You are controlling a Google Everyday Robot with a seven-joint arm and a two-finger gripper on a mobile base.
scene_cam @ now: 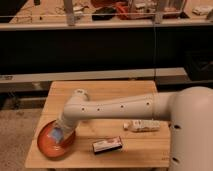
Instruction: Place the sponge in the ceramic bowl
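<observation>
The gripper [60, 131] is hanging over the bowl [44, 150] at the 8 o'clock corner of the table [100, 92]. The sponge [56, 135] is sitting at its tip, inside the bowl's rim; I cannot tell whether the gripper is clamping it.

wooden table [110, 92] | speckled floor [17, 125] | dark shelving [100, 50] behind, grey rails [100, 75] | warm dim light

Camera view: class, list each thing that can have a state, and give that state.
sponge: within the bowl's rim, at the gripper; released or not, unclear.
ceramic bowl: upright, on the table's near corner.
gripper: down over the bowl, at the sponge.
black-and-white box: lying flat on the table.
whitish object: lying on its side.
</observation>
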